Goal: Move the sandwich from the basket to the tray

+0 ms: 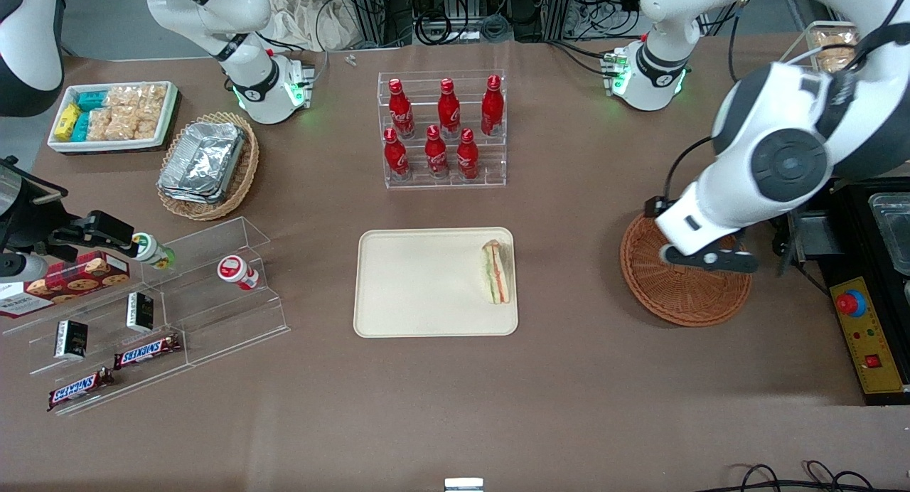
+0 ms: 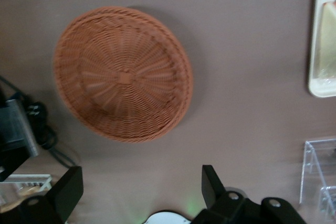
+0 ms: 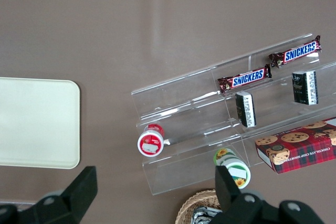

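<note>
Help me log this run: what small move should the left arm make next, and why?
Probably just lift clear and retreat. The sandwich already lies on the tray, the basket is empty, and the gripper hovers open above the basket, holding nothing.

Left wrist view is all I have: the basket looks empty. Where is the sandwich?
Observer: The sandwich lies on the tray, along the tray's edge nearest the basket.
Operator: Is it wholly inside the rim?
Observer: Yes. The front view shows all of it within the rim, with nothing else on the tray.
Operator: And the pincer?
Observer: In the front view the open pincer hangs over the basket, well apart from the tray, and holds nothing.
</note>
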Action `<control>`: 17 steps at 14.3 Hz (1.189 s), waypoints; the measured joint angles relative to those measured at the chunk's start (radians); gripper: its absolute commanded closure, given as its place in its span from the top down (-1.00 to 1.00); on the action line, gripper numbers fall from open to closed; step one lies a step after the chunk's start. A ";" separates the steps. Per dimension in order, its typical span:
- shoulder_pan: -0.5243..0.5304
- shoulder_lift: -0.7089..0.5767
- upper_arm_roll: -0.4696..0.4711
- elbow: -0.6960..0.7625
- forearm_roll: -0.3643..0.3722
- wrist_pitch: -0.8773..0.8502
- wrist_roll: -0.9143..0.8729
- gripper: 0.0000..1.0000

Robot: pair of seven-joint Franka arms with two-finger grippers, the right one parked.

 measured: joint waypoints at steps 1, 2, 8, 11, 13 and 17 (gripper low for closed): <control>0.021 -0.020 0.001 0.011 -0.005 -0.028 0.019 1.00; 0.041 -0.034 0.002 0.026 -0.007 -0.054 0.029 1.00; 0.123 -0.046 0.004 0.049 -0.029 -0.108 0.044 1.00; 0.129 -0.046 0.005 0.049 -0.029 -0.109 0.044 1.00; 0.129 -0.046 0.006 0.049 -0.029 -0.109 0.044 1.00; 0.125 -0.044 0.063 0.077 -0.034 -0.109 0.038 1.00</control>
